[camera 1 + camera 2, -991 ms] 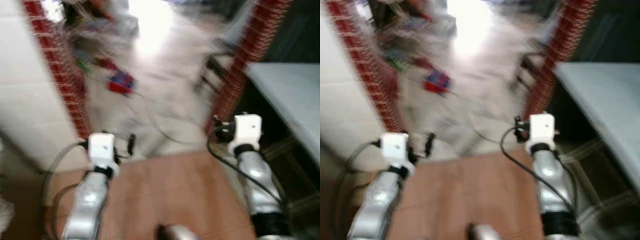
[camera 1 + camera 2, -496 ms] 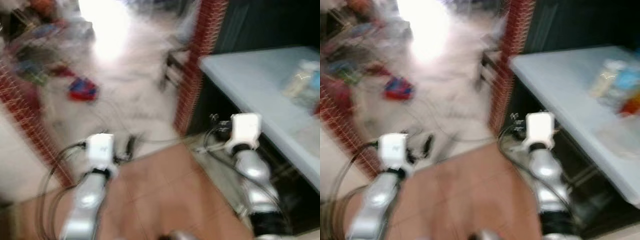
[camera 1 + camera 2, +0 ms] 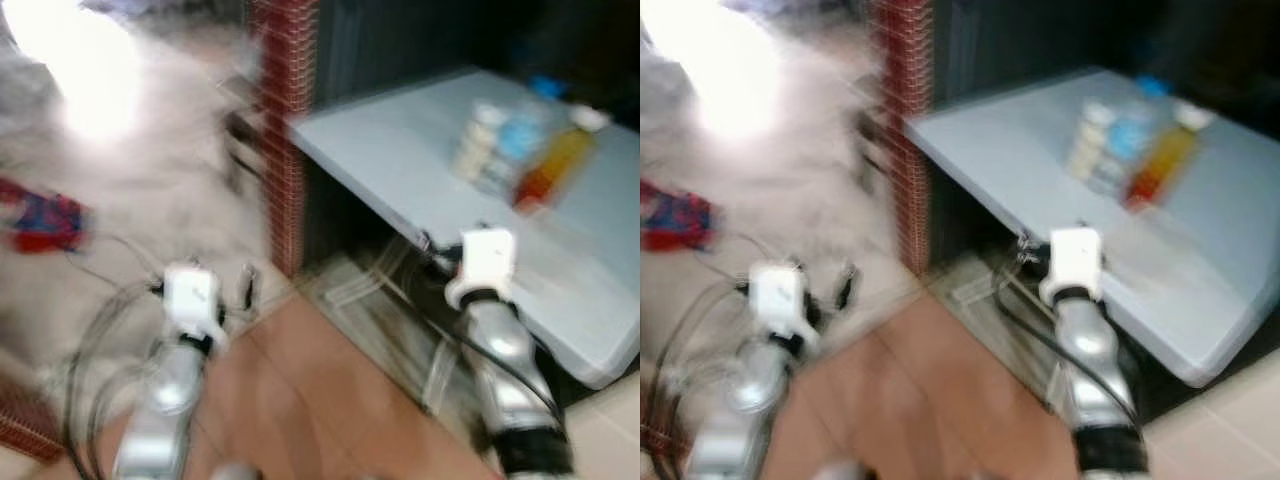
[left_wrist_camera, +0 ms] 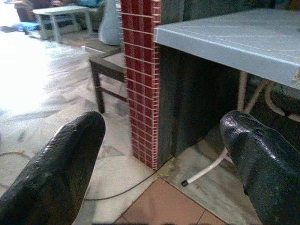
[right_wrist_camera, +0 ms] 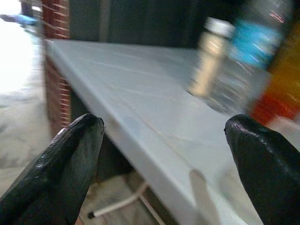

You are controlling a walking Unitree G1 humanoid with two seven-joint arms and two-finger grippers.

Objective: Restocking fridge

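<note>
Three bottles stand together on a pale blue table [image 3: 390, 160] ahead on my right: a cream bottle with a white cap [image 3: 475, 140], a clear water bottle with a blue label [image 3: 512, 140] and an orange bottle [image 3: 555, 165]. The eye views are blurred. My right gripper [image 5: 164, 126] is open and empty, held before the table's edge, short of the cream bottle [image 5: 208, 56], the water bottle [image 5: 246, 56] and the orange bottle [image 5: 283, 89]. My left gripper [image 4: 164, 126] is open and empty, high over the floor near the table's corner.
A red brick pillar [image 3: 285, 120] stands at the table's left corner. A dark stool [image 4: 105, 65] sits beyond it. White legs [image 4: 211, 168] and cables lie under the table. A red and blue object [image 3: 40, 220] lies on the floor at left.
The camera has swung to the right: the pillar, table and bottles have slid left into fuller view. Both arms keep the same raised pose with fingers apart.
</note>
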